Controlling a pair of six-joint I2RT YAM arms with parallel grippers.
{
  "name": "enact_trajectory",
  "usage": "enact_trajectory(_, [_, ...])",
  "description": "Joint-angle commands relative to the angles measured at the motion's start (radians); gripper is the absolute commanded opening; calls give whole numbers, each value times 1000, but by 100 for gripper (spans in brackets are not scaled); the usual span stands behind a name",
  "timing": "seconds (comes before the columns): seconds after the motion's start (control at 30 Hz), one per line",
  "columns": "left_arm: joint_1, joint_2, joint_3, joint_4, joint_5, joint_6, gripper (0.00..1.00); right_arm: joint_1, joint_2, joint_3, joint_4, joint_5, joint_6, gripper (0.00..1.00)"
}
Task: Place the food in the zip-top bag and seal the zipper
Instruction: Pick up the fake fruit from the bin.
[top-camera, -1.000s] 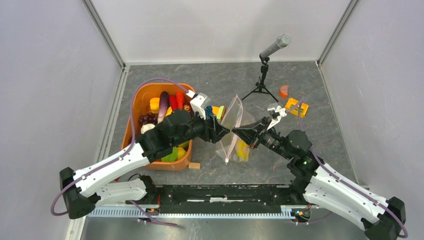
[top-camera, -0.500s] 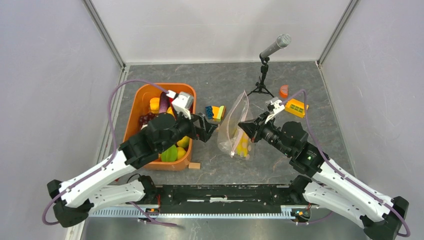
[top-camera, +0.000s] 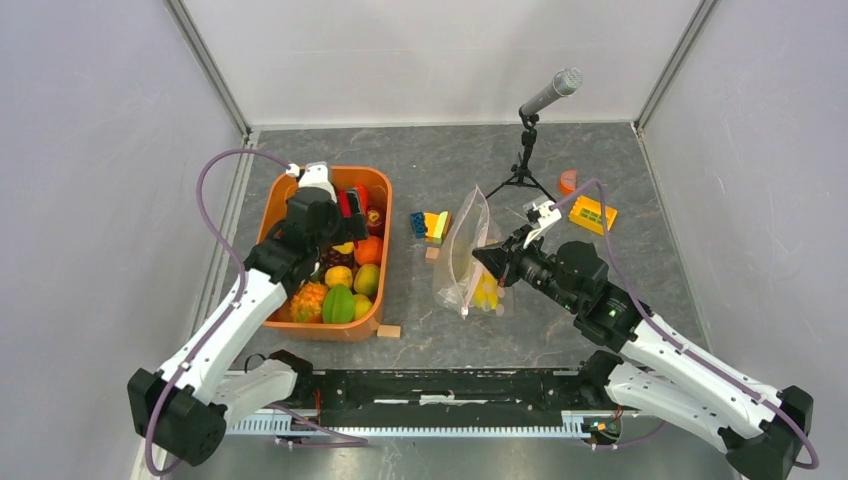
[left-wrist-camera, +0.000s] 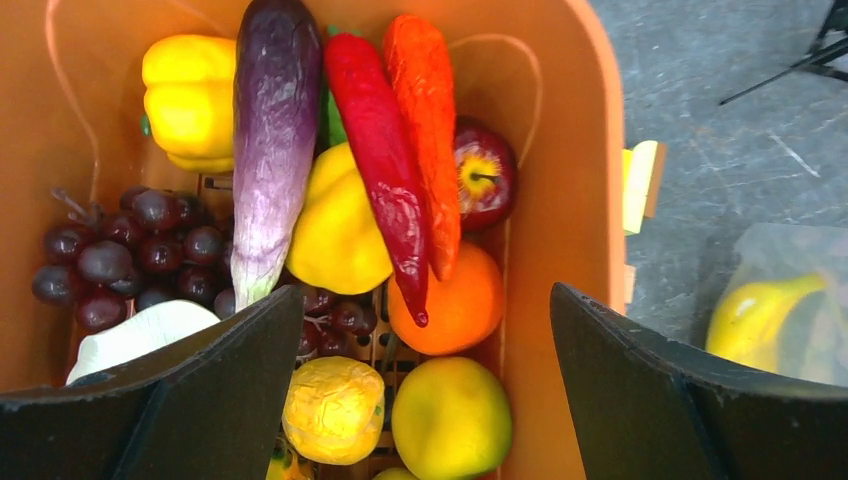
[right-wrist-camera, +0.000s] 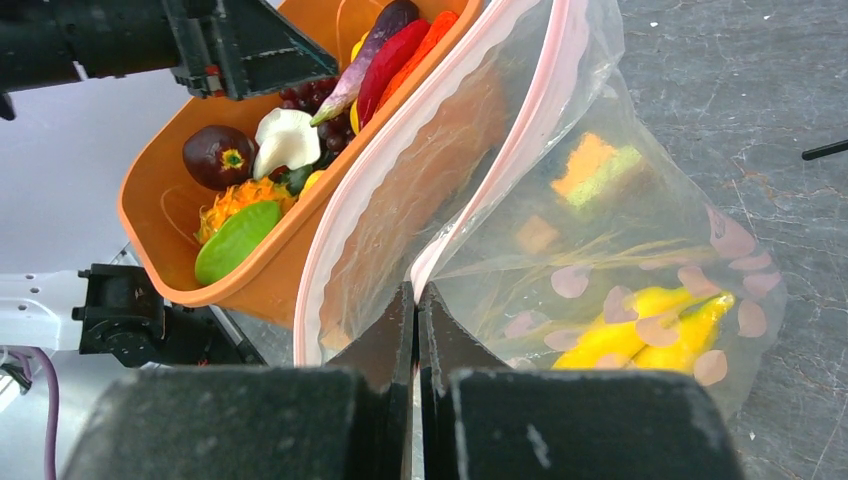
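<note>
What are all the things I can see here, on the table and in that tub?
tub: one, orange, left side.
food: many pieces in tub, purple, red, yellow, orange, green, white; yellow in bag, count unclear.
bag: one, clear, right of tub, held up.
zipper: one, pink, bag's mouth, open.
blocks: cluster, blue, orange, yellow, between tub and bag.
wooden blocks: two, tan, by tub, by bag.
microphone: one, grey, black tripod, far side.
toy pieces: two, orange, yellow, far right.
left fingers: open, over tub.
right fingers: shut on bag.
</note>
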Motion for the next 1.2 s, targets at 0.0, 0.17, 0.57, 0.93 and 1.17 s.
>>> enact_trajectory(0.0, [45,36,10,17,17,-47,98,3,-20,8,28,-8,6,0])
enact_trajectory(0.17, [110,1,-17,-68,-121,-105,100,3,-36,5,21,5,8,0])
enact_trajectory(0.57, [190,-46,-112,-51,-293,-339,100,3,-30,4,25,-12,1,0])
enact_trajectory(0.93, [190,-216,-94,-276,-407,-355,100,3,-50,-2,19,-5,-19,0])
enact_trajectory(1.17, [190,-232,-118,-388,-532,-432,100,3,-31,10,19,-36,-58,0])
